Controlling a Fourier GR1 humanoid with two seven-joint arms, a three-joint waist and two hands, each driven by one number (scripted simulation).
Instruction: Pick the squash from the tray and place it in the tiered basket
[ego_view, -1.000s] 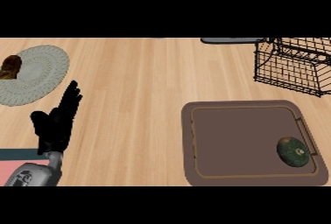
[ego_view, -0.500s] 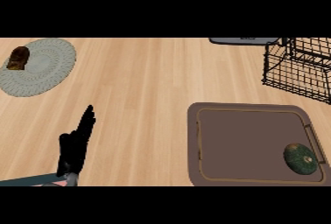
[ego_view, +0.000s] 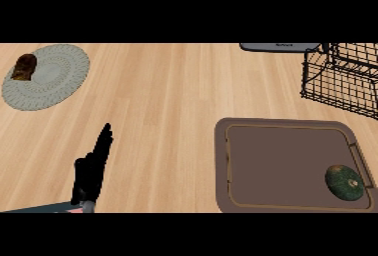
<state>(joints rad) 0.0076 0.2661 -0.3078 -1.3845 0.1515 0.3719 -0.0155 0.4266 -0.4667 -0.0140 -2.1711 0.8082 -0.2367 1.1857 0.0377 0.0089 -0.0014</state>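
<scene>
A dark green squash (ego_view: 345, 182) lies in the right-hand part of a brown tray (ego_view: 258, 150) at the lower right of the head view. The black wire tiered basket (ego_view: 345, 77) stands at the upper right, partly cut off by the view's edge. My left hand (ego_view: 91, 172) shows at the lower left, seen edge-on with fingers straight and pointing up, open and holding nothing, well to the left of the tray. My right hand shows nowhere.
A round pale grey-green plate (ego_view: 55, 82) sits at the upper left with a brown item (ego_view: 24, 67) on its left side. A grey flat object (ego_view: 282, 47) pokes in at the top edge beside the basket. Wooden counter spreads between plate and tray.
My left hand has sunk toward the lower edge and turned edge-on, with less forearm showing. The plate, tray and basket have shifted slightly in the view.
</scene>
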